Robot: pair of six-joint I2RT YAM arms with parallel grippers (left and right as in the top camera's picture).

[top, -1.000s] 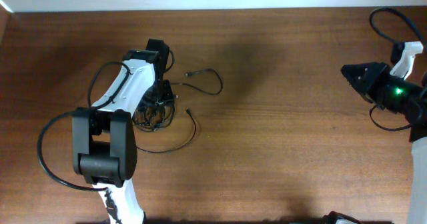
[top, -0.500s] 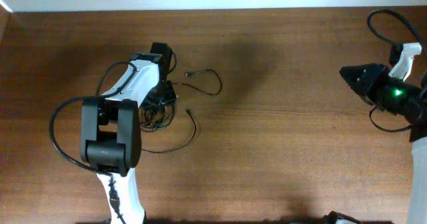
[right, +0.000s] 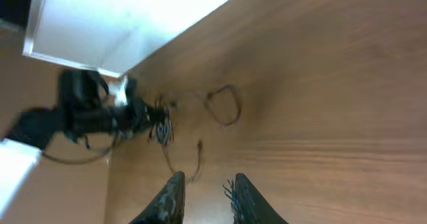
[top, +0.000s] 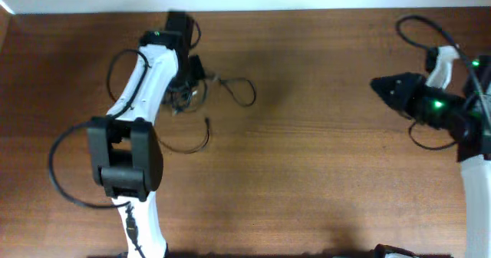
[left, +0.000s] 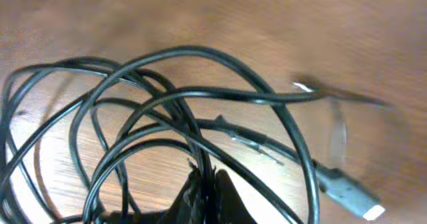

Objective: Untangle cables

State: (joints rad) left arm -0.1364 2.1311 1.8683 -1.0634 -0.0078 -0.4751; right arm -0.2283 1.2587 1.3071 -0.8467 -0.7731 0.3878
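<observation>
2 grippers share the job: the left gripper (left: 205,187) is pinched tight on the cables (top: 182,97), a knot at the table's (top: 307,173) far left; the right gripper (right: 204,196), slightly parted and empty, should probably reach for a loose strand

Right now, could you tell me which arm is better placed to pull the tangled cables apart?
Left. The left gripper is shut on strands of the cables, whereas the right gripper hangs open and empty, far across the table.
</observation>
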